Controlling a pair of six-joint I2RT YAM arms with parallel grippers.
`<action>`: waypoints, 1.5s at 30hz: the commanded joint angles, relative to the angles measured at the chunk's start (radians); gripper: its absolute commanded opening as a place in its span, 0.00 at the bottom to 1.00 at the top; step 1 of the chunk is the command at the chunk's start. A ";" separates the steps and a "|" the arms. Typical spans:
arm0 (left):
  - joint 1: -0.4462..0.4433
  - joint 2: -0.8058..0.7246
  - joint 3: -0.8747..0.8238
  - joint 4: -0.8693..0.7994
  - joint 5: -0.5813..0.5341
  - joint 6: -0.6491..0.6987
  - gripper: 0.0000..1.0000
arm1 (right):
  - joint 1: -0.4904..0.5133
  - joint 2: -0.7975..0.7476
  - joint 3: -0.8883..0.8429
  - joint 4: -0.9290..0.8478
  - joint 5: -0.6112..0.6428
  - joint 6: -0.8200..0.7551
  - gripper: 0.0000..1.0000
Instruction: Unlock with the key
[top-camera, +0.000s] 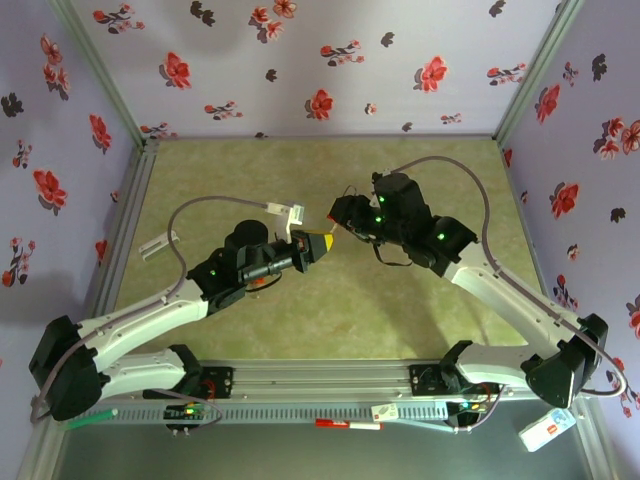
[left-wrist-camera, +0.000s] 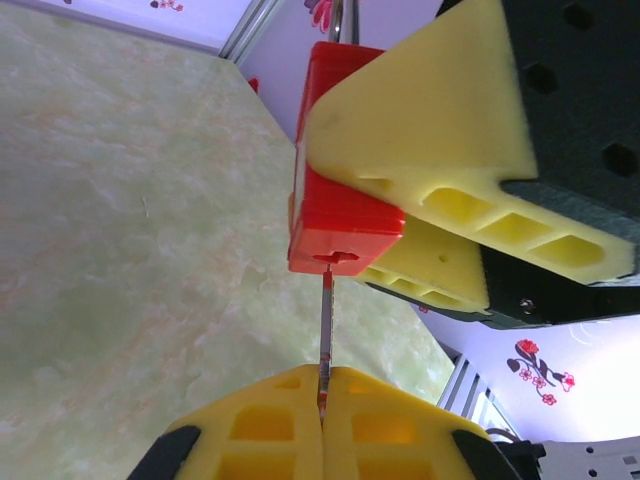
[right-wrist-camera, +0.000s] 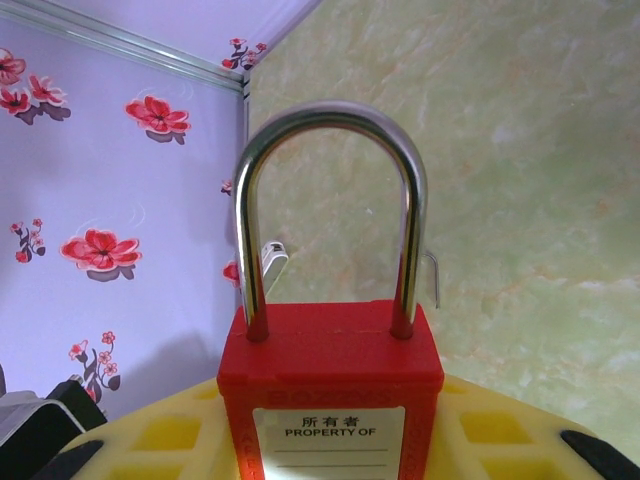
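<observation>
My right gripper (right-wrist-camera: 332, 445) is shut on a red padlock (right-wrist-camera: 332, 365) with a white label. Its steel shackle (right-wrist-camera: 330, 115) stands closed above the yellow pads. In the left wrist view the padlock (left-wrist-camera: 335, 215) hangs sideways between the right gripper's yellow fingers (left-wrist-camera: 430, 130), its keyhole face turned toward me. My left gripper (left-wrist-camera: 323, 390) is shut on the key. The key's thin blade (left-wrist-camera: 326, 325) sticks out of the pads and its tip meets the keyhole; its head is hidden between the pads. Seen from above, the left gripper (top-camera: 318, 246) and right gripper (top-camera: 340, 216) meet mid-table.
A white plastic piece (top-camera: 158, 245) lies at the table's left, and a wrist camera sits just behind my left gripper. Flowered walls close in the left, back and right sides. A red marker (top-camera: 348, 425) rests on the front rail.
</observation>
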 joint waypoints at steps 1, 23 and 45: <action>0.012 -0.027 0.020 -0.014 -0.031 -0.012 0.00 | 0.012 0.004 0.027 0.028 0.025 0.005 0.00; 0.016 -0.028 0.032 -0.026 0.024 0.008 0.00 | 0.018 0.032 0.019 0.028 0.032 0.017 0.00; 0.019 -0.024 0.093 -0.138 -0.118 0.036 0.00 | 0.079 0.060 0.029 0.037 0.050 0.084 0.00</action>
